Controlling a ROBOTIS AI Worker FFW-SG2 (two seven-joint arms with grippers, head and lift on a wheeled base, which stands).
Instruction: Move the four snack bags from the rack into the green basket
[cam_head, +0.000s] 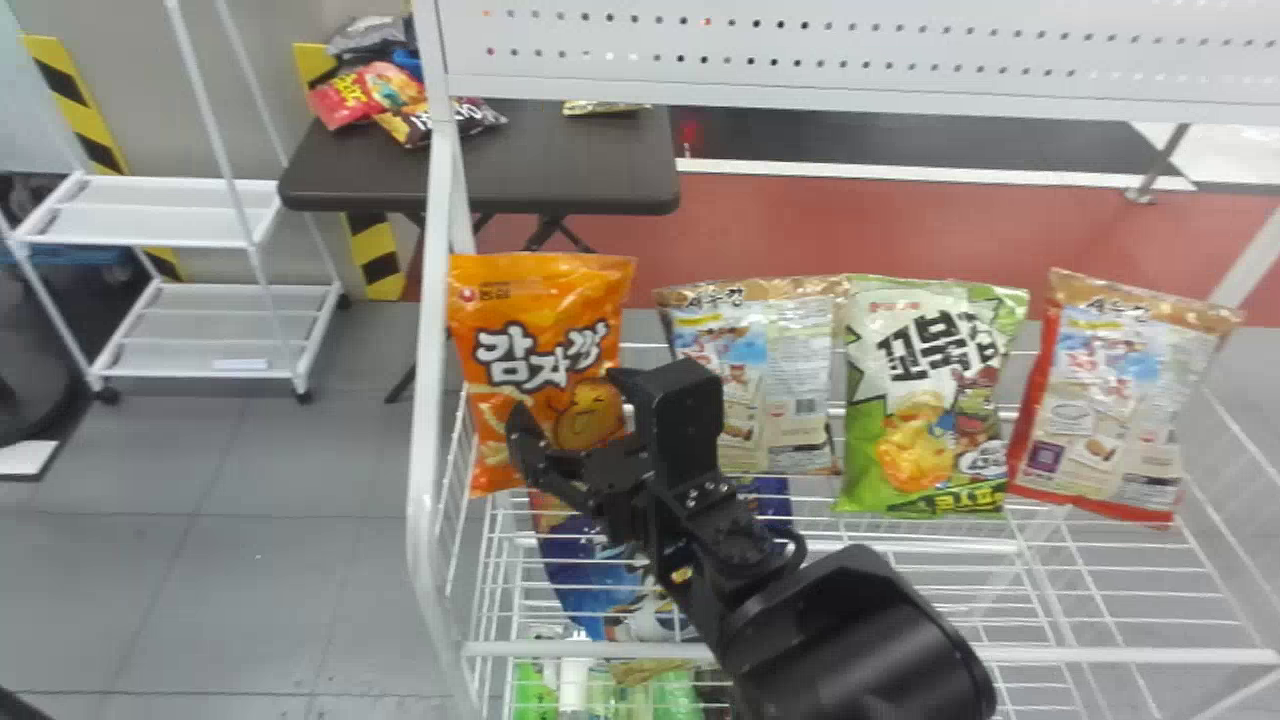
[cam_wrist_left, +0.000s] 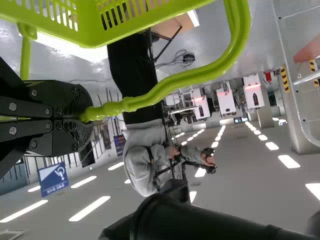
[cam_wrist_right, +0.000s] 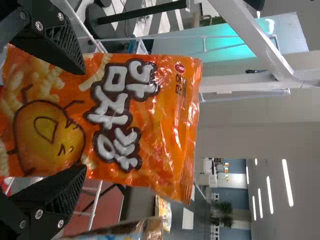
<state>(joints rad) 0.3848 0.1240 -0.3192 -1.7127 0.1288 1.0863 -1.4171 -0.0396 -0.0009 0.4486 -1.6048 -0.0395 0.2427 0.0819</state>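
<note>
White wire rack (cam_head: 1130, 656) | grey floor (cam_head: 300, 580) | dark table (cam_head: 570, 170) behind, packets (cam_head: 385, 90) on top

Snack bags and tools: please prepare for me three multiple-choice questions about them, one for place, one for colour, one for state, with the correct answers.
1. In the head view, where in the row on the rack is the orange bag?
A) Second from left
B) Far right
C) Far left

2. What colour is the basket?
A) Green
B) Blue
C) Red

3. How is the right tool?
A) Shut on the basket
B) Open, at the orange bag
C) Shut on the rack

Answers:
1 C: the other three bags stand to its right in the head view.
2 A: its rim and handle are green in the left wrist view.
3 B: its two fingers are apart, with orange packaging seen across the gap.
</note>
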